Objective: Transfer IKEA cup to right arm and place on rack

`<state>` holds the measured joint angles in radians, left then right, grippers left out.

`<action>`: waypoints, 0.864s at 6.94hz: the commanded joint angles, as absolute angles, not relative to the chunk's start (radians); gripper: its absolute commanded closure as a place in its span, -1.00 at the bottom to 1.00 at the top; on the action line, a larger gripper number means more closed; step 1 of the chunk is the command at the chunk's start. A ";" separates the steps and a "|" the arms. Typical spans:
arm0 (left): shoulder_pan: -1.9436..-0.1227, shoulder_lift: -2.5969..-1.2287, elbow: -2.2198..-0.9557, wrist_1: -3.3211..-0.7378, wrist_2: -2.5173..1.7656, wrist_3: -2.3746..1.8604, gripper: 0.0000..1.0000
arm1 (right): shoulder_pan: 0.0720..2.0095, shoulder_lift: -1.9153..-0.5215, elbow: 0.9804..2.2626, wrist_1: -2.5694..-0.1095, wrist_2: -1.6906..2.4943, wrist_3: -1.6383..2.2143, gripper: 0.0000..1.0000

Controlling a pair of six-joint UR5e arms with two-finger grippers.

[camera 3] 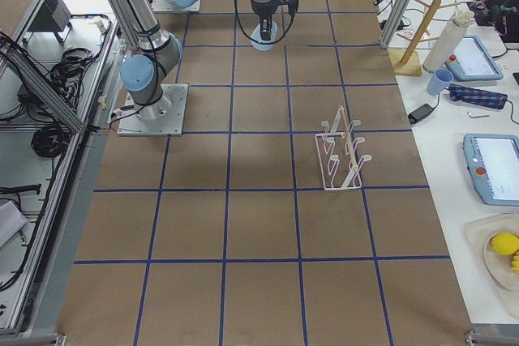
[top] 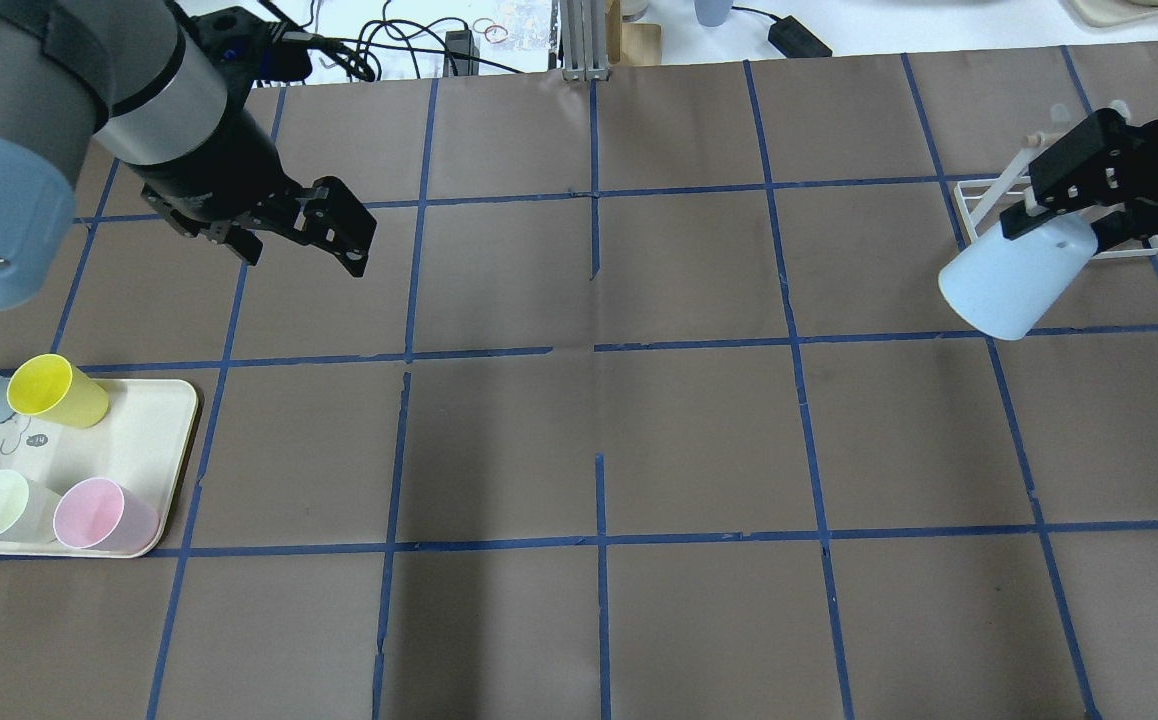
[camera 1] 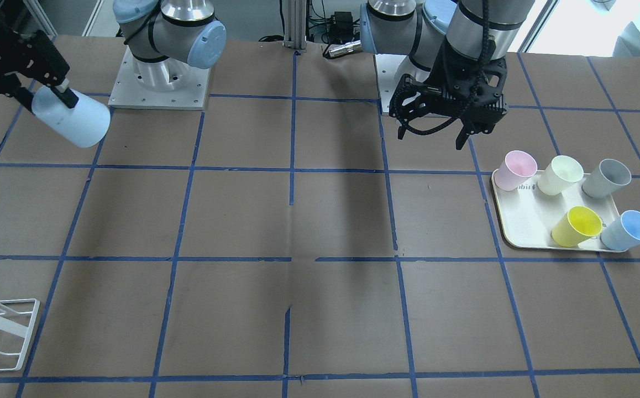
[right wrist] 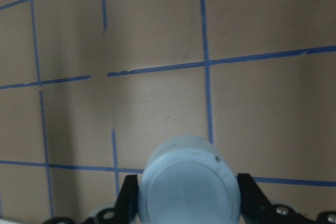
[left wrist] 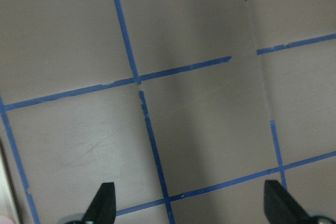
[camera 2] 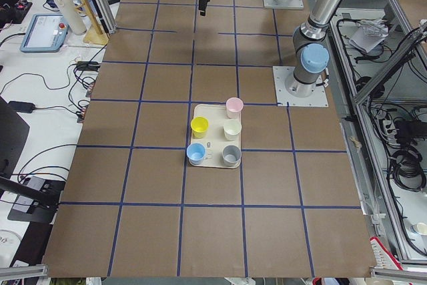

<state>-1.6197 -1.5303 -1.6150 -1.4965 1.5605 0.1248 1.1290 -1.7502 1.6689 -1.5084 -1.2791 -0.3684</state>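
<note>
My right gripper (top: 1057,232) is shut on the pale light-blue IKEA cup (top: 1011,276) and holds it tilted in the air, mouth away from the gripper. In the right wrist view the cup's base (right wrist: 189,182) sits between the two fingers (right wrist: 128,199). The cup also shows in the front view (camera 1: 74,120), at the far left. The white wire rack (top: 979,200) stands on the table just beyond and below the held cup, partly hidden by the gripper; it shows fully in the right side view (camera 3: 340,155). My left gripper (top: 304,255) hangs open and empty above the table, left of centre.
A cream tray (camera 1: 522,224) lies at the left arm's side and holds pink, pale green, grey, yellow (camera 1: 576,226) and a second light-blue cup (camera 1: 628,230). Blue tape lines cross the brown table. The arm bases stand at the robot's edge.
</note>
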 commanded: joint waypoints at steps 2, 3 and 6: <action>-1.550 -1.572 -1.579 -1.497 1.583 0.074 -1.00 | 1.129 -1.591 1.669 -1.887 -1.455 -0.394 0.66; -1.527 -1.583 -1.556 -1.502 1.571 0.075 -1.00 | 1.129 -1.538 1.664 -1.960 -1.485 -0.441 0.67; -1.545 -1.552 -1.550 -1.546 1.581 0.066 -1.00 | 1.129 -1.435 1.664 -2.138 -1.491 -0.462 0.67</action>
<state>-1.5433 -1.5601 -1.5657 -1.5155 1.5750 0.0667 1.1290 -1.4769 1.6643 -2.0699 -1.4876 -0.4592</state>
